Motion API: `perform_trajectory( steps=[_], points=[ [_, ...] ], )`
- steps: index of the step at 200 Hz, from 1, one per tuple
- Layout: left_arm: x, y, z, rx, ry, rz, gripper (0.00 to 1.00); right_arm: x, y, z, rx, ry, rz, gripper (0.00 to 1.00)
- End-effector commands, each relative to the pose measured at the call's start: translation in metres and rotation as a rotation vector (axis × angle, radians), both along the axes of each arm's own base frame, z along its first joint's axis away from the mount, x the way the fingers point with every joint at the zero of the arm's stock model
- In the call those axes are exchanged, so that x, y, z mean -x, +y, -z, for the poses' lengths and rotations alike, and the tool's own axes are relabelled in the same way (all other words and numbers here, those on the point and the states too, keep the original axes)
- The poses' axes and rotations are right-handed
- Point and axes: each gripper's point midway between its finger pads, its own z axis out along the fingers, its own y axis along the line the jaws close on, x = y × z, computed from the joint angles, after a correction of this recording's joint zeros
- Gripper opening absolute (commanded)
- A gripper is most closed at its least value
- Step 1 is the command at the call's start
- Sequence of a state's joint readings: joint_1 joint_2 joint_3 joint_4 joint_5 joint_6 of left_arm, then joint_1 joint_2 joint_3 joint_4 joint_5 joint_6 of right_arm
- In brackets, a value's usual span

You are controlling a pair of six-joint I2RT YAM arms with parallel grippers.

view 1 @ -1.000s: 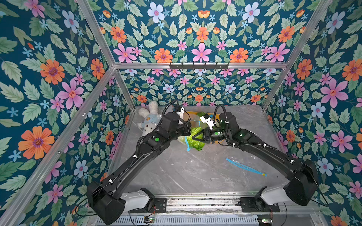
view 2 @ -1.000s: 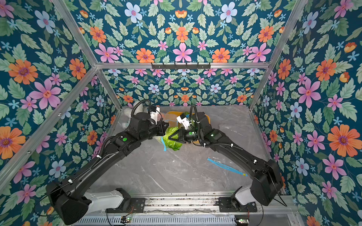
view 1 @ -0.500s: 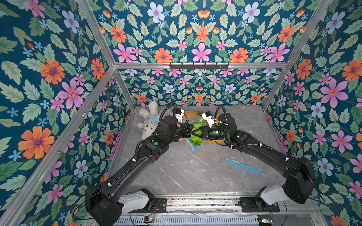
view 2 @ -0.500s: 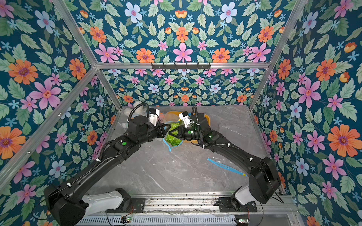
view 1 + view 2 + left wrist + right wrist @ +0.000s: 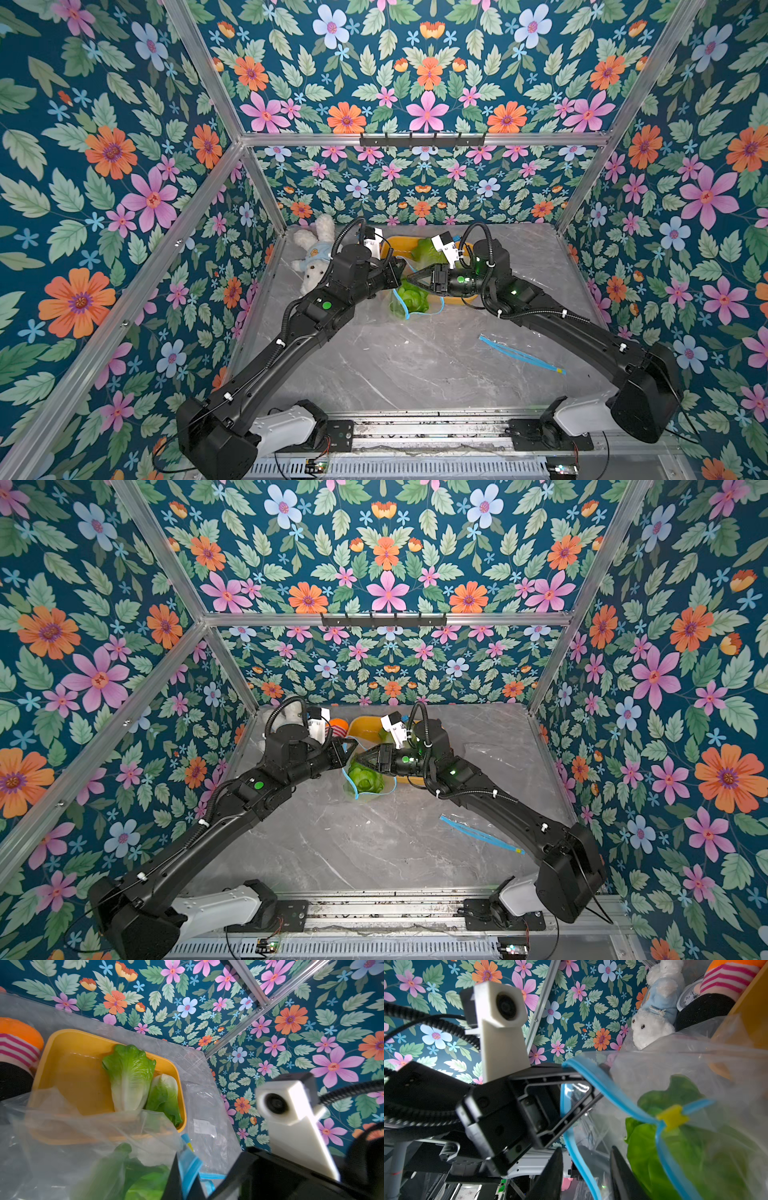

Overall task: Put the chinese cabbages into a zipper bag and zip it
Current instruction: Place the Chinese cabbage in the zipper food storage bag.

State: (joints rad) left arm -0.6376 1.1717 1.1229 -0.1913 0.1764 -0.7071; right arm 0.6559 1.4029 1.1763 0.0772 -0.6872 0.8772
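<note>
Marble tabletop (image 5: 415, 374): your left gripper (image 5: 401, 266) pinches the rim of the bag (image 5: 395, 311). Your right gripper (image 5: 410, 279), jaws partly parted around that rim, hovers close beside the bagged cabbage (image 5: 413, 297).

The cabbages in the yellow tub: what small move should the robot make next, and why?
Probably close the right gripper on the bag's rim, to hold the bag open. Its jaws are open and empty, one cabbage lies in the bag, whose rim the left gripper pinches, and two cabbages wait in the tub.
</note>
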Motion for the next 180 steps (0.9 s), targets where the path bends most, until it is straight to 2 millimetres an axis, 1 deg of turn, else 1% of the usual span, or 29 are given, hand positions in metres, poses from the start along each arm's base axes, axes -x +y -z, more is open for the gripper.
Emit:
perform_trajectory(
  steps=[1,12,21,38,50,55,64,75,94,98,109,127,141,153,168,175,180],
  points=[
    [-0.006,0.004,-0.008,0.024,-0.019,-0.038,0.00,0.013,-0.009,0.001,0.071,0.012,-0.020,0.41],
    [-0.007,0.004,-0.010,0.028,-0.022,-0.038,0.00,0.017,-0.018,0.004,0.128,0.026,0.000,0.42],
    [-0.007,0.005,-0.011,0.030,-0.024,-0.042,0.00,0.016,-0.030,0.009,0.206,0.038,0.049,0.42],
    [-0.006,0.004,-0.012,0.034,-0.027,-0.038,0.00,0.010,-0.062,0.032,0.403,0.055,0.185,0.44],
    [-0.007,0.004,-0.012,0.034,-0.028,-0.039,0.00,0.007,-0.078,0.044,0.494,0.056,0.246,0.47],
    [-0.007,0.004,-0.012,0.033,-0.027,-0.040,0.00,0.006,-0.081,0.048,0.514,0.062,0.259,0.49],
    [-0.007,0.003,-0.012,0.033,-0.025,-0.036,0.00,0.007,-0.081,0.055,0.536,0.076,0.245,0.51],
    [-0.007,0.002,-0.012,0.037,-0.025,-0.032,0.00,0.007,-0.075,0.068,0.563,0.118,0.209,0.54],
    [-0.007,0.003,-0.013,0.037,-0.029,-0.035,0.00,0.003,-0.064,0.086,0.585,0.163,0.166,0.54],
    [-0.007,0.003,-0.015,0.038,-0.032,-0.037,0.00,0.001,-0.061,0.088,0.582,0.165,0.165,0.51],
    [-0.007,0.006,-0.014,0.034,-0.032,-0.045,0.00,-0.002,-0.053,0.088,0.553,0.164,0.150,0.38],
    [-0.007,0.012,-0.017,0.010,-0.041,-0.069,0.00,-0.002,-0.040,0.077,0.521,0.125,0.130,0.20],
    [-0.007,0.024,-0.029,-0.058,-0.083,-0.104,0.00,-0.002,-0.025,0.065,0.506,0.088,0.101,0.09],
    [-0.008,0.044,-0.042,-0.175,-0.109,-0.167,0.00,0.003,0.004,0.048,0.420,0.063,0.027,0.04],
    [-0.006,0.067,-0.065,-0.275,-0.139,-0.236,0.00,0.013,0.046,0.023,0.281,0.049,-0.089,0.02],
    [-0.002,0.074,-0.073,-0.282,-0.156,-0.253,0.00,0.018,0.059,0.013,0.251,0.032,-0.130,0.01],
    [0.001,0.076,-0.075,-0.285,-0.168,-0.251,0.00,0.020,0.063,0.006,0.239,0.020,-0.140,0.01]
  ],
)
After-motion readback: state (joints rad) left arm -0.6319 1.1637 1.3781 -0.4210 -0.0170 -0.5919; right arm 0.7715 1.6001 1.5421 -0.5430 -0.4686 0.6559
